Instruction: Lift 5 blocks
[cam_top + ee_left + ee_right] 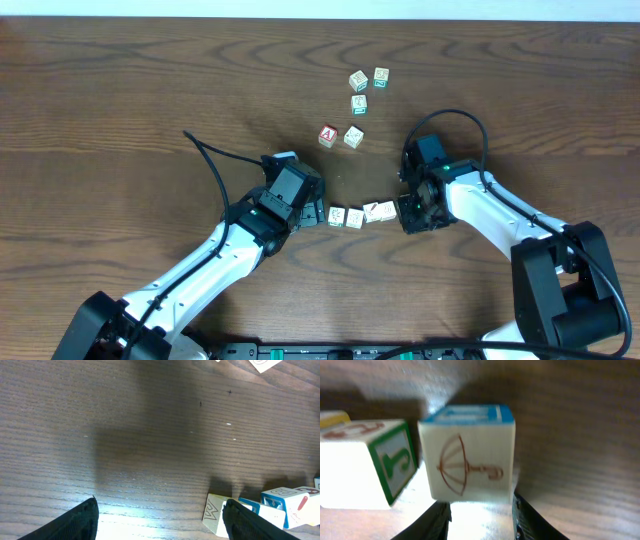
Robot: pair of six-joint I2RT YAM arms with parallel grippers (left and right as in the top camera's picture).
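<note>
Right wrist, cream block (467,452), brown umbrella drawing (blue top face)

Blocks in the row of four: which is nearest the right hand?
The rightmost block, umbrella drawing on it, right at the right hand; the other three sit further left.

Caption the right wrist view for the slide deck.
Close-up: umbrella-faced block in front of the closing right gripper, green-bordered letter block beside it on the wood table.

Cream block (467,452) with reddish umbrella drawing, blue-edged top
</note>
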